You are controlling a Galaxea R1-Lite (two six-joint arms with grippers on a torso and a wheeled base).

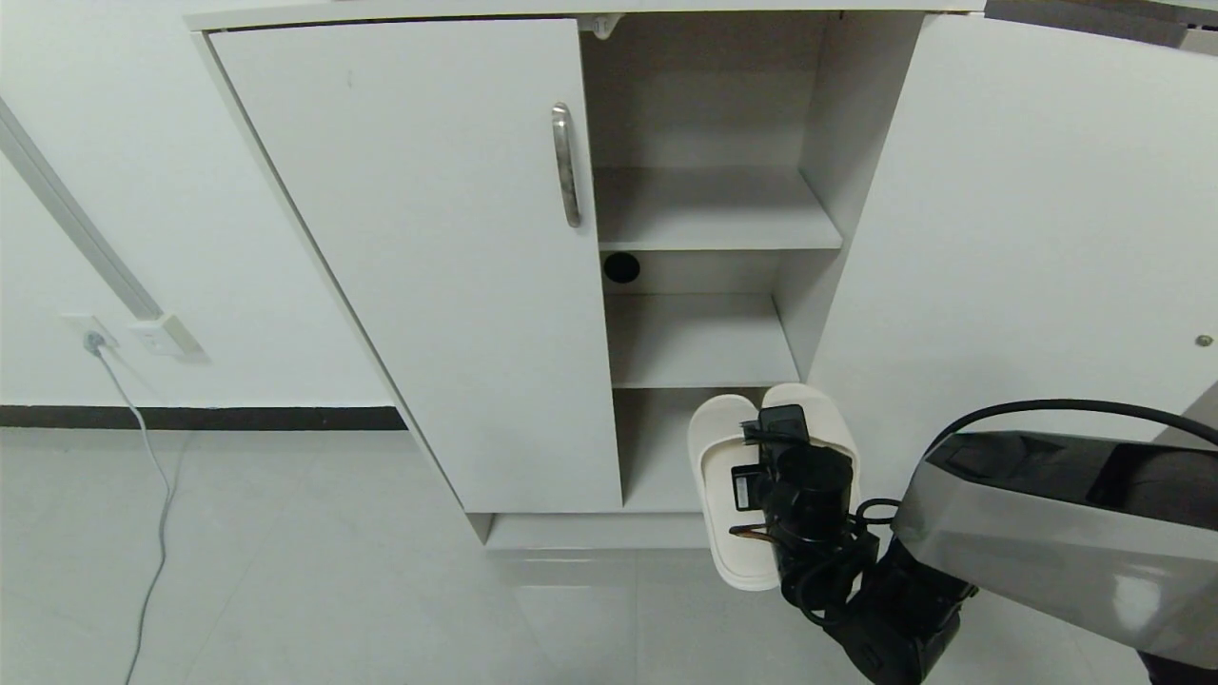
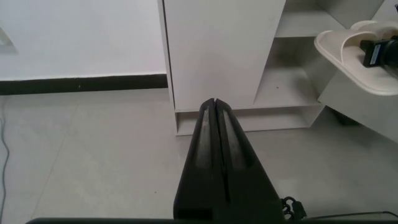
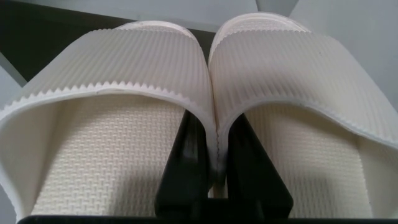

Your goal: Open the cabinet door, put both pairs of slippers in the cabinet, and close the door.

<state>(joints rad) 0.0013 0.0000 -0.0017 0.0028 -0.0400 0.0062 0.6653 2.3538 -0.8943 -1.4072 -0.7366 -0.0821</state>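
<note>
We take this for a plain room in a home or office: a white cabinet [image 1: 409, 266] against a white wall [image 1: 114, 114], a socket [image 1: 166, 335] left of it, black skirting [image 1: 190, 417] and grey floor tiles [image 1: 285, 571] below.

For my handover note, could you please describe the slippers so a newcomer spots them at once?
Find the white cabinet, right door open. Before its lower shelves, the black right tool holds the slippers side by side. They alone are cream, with ribbed straps.
</note>
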